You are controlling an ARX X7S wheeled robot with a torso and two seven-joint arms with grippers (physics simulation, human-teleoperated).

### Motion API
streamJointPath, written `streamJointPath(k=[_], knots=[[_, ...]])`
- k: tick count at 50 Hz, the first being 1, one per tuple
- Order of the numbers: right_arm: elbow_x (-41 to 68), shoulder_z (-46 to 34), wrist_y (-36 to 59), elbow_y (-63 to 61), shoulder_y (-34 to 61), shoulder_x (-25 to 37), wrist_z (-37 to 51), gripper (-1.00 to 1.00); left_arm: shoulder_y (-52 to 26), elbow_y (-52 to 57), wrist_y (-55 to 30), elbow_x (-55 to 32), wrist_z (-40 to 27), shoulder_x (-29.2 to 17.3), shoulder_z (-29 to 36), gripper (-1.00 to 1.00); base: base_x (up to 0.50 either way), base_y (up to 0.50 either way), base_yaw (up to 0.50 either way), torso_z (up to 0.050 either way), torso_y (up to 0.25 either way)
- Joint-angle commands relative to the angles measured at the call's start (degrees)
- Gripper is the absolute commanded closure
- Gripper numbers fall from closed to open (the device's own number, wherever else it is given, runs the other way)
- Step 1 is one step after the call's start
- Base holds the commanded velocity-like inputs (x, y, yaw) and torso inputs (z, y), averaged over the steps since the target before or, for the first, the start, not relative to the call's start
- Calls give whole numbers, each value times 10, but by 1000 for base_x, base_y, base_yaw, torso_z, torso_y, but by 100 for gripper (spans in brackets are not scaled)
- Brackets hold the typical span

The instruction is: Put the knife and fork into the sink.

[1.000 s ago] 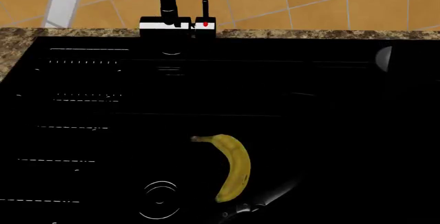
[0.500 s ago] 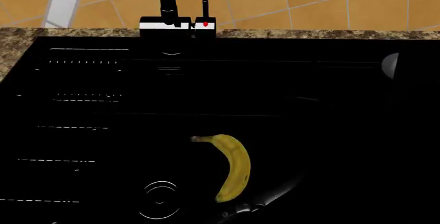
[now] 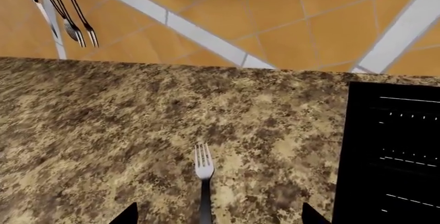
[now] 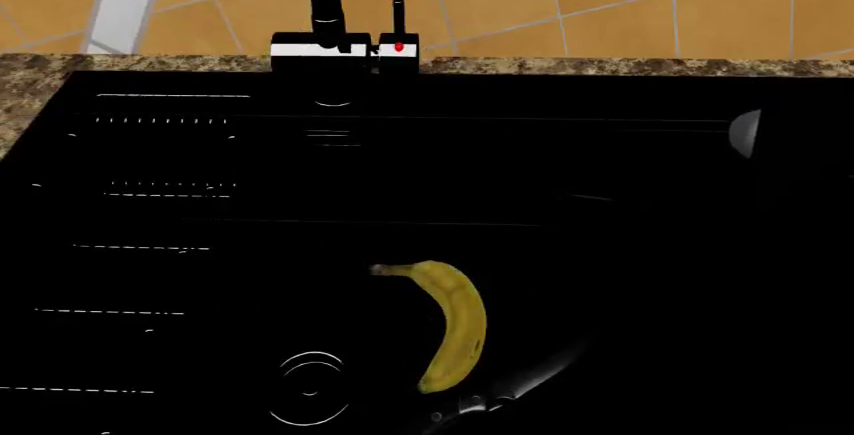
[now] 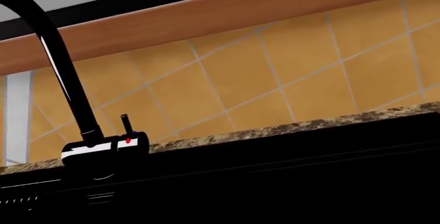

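- The small silvery four-tined metal fork (image 3: 203,170) is lying on the speckled brown granite counter (image 3: 123,126), outside the glossy black rectangular sink (image 4: 601,255).
- The left gripper (image 3: 218,214) is hovering over it, tips spread apart.
- The dark slim knife (image 4: 501,395) is seemingly resting inside, at the yellow banana's (image 4: 454,325) five o'clock.
- The right gripper: cannot tell.

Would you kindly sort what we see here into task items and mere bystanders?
Task items: fork on the granite counter; sink; knife, possibly the dark shape at, hard to tell.
Bystanders: banana in the sink; tap; hanging utensils.
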Motion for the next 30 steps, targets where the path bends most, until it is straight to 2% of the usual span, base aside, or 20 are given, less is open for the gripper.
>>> streamJointPath(k=[1,12,30], knots=[[0,-4,-8,8,-1,-1,-1,-100,23,-61,47,39,49,54,15,-100,0,0,0,0,0],[0,-8,-18,18,-4,-1,-4,-100,44,-118,84,39,51,76,20,-100,0,0,0,0,0],[8,-6,-18,12,-9,3,-1,-100,81,-151,142,13,28,66,25,-100,0,0,0,0,0]])
